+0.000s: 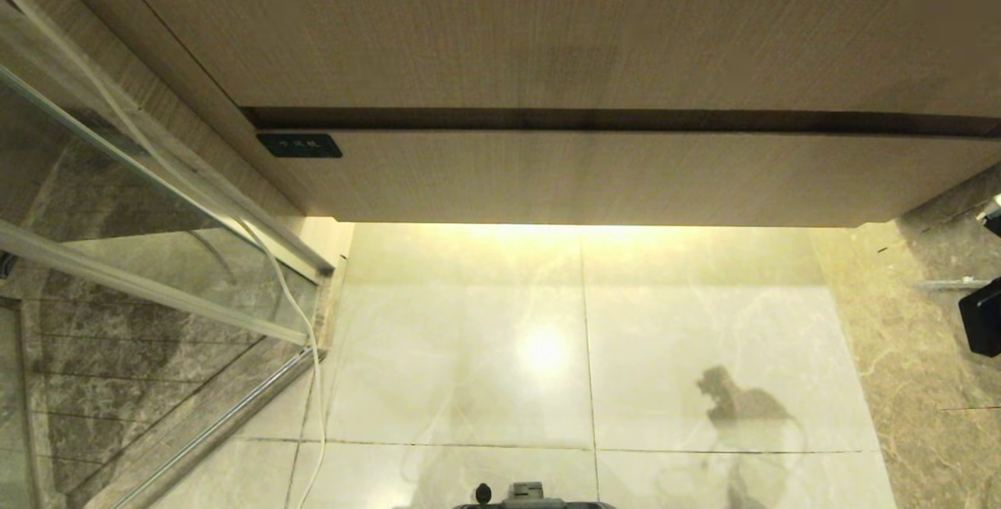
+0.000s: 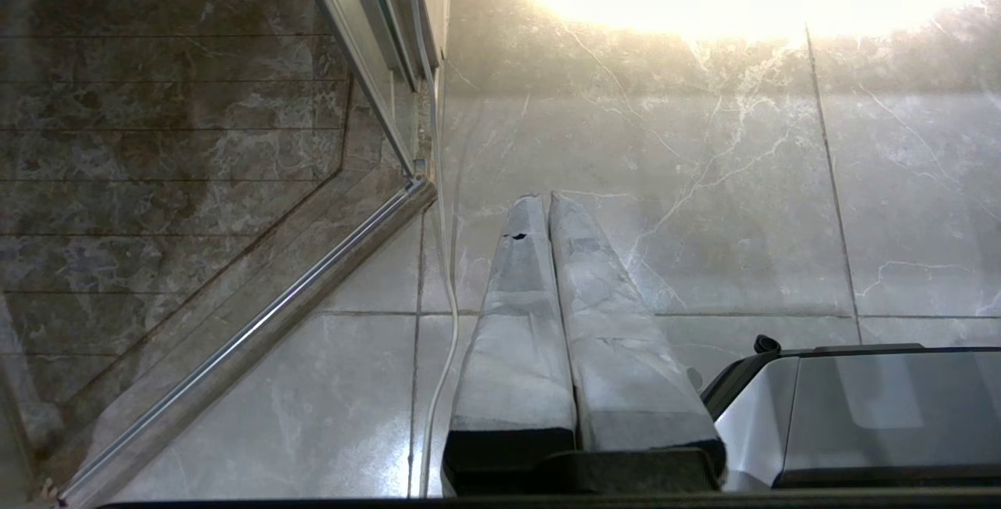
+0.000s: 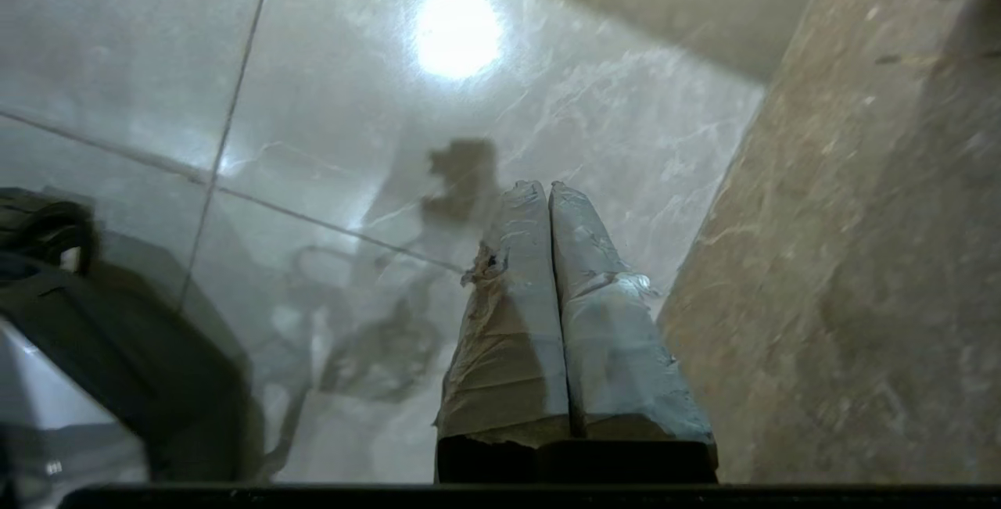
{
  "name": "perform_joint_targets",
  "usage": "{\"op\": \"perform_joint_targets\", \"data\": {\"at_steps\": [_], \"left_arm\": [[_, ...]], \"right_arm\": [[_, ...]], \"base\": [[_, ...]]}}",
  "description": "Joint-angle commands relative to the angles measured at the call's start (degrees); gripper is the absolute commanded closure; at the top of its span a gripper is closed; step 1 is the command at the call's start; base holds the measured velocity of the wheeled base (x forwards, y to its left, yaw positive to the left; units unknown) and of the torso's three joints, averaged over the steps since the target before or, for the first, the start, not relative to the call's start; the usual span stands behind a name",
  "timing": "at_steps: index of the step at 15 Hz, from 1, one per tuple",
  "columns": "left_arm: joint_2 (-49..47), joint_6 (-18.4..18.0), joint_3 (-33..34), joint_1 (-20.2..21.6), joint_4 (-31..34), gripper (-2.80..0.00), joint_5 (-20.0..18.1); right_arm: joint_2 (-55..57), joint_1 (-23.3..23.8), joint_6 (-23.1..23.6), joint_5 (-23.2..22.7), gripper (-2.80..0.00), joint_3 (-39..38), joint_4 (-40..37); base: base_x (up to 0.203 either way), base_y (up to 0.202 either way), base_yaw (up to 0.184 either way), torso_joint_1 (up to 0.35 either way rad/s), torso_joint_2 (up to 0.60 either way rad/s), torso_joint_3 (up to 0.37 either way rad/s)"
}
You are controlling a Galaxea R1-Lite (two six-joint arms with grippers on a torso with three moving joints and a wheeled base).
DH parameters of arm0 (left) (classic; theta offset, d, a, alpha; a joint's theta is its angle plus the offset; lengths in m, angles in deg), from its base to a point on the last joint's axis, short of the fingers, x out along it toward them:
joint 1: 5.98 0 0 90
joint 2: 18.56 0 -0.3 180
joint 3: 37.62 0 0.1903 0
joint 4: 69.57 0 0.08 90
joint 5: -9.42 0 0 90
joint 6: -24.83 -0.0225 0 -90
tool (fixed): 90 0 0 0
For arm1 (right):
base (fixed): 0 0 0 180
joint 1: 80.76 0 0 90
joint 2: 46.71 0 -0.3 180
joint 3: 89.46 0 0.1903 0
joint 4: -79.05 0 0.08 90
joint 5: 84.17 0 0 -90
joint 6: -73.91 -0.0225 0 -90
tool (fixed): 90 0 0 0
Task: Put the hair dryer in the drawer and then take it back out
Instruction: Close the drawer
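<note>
Drawer point(image 1: 626, 177) closed, up and ahead of the right gripper point(image 3: 547, 190), which hangs pressed together and empty over the floor point(image 3: 610, 118). Hair dryer nowhere seen. Left gripper point(image 2: 545, 200) likewise closed, parked. Best to open before reaching the drawer's front edge.

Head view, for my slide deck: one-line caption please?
Closed light-wood drawer with dark label above glossy floor tiles; no hair dryer visible, gripper at right edge.
</note>
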Motion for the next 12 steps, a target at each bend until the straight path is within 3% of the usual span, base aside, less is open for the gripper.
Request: {"op": "perform_joint_targets", "data": {"at_steps": [1, 3, 6, 9, 12], "left_arm": [[-0.09, 0.01, 0.01, 0.01, -0.03, 0.00, 0.01], [-0.09, 0.02, 0.01, 0.01, -0.03, 0.00, 0.01], [-0.09, 0.08, 0.01, 0.01, -0.03, 0.00, 0.01], [-0.09, 0.01, 0.01, 0.01, -0.03, 0.00, 0.01], [-0.09, 0.10, 0.01, 0.01, -0.03, 0.00, 0.01]], "right_arm": [[-4.28, 0.01, -3.31, 0.13, 0.00, 0.13, -4.94], [-8.95, -0.01, -8.42, 0.90, 0.00, 0.74, -10.45], [-17.48, 0.11, -10.26, 1.14, 0.00, -1.61, -15.57], [-28.33, 0.33, -10.63, 1.23, 0.00, -8.17, -19.65], [-40.84, -3.02, -17.92, 3.23, 0.00, -17.33, -22.64]], "base": [[0.000, 0.000, 0.000, 0.000, 0.00, 0.000], [0.000, 0.000, 0.000, 0.000, 0.00, 0.000], [0.000, 0.000, 0.000, 0.000, 0.00, 0.000], [0.000, 0.000, 0.000, 0.000, 0.00, 0.000], [0.000, 0.000, 0.000, 0.000, 0.00, 0.000]]}}
